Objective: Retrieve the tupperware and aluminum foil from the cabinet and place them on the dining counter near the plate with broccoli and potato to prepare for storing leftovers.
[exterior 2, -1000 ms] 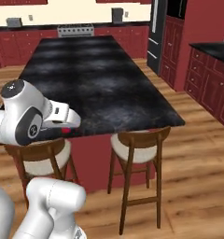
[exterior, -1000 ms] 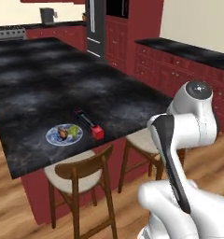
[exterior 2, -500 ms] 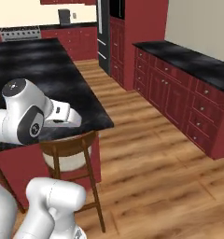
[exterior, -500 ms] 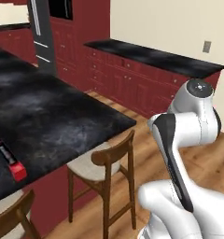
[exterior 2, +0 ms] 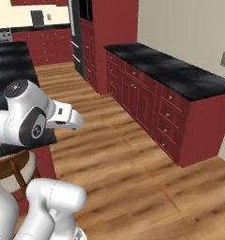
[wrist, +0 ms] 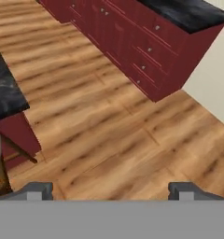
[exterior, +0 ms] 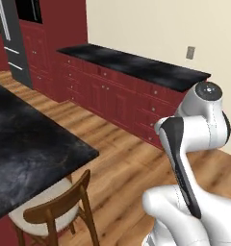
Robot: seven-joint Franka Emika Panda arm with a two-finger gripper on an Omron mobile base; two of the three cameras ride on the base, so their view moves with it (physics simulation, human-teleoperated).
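Gripper (wrist: 111, 189): spread wide over wood floor, held nothing.
Dining counter (exterior: 26, 153): sat close alongside.
Risk: the base could clip the stool (exterior: 50, 211) while turning.

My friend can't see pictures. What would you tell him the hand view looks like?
The open gripper hangs empty over a wooden floor. Red drawer units under a black counter run across the top, and a corner of the dining counter shows at left.

A striped light-brown wooden plank floor (exterior: 122, 168) carries the black marbled dining counter (exterior: 26, 149), a dark wooden stool with a pale seat (exterior: 52, 211) and red drawer units (exterior 2: 152, 108).
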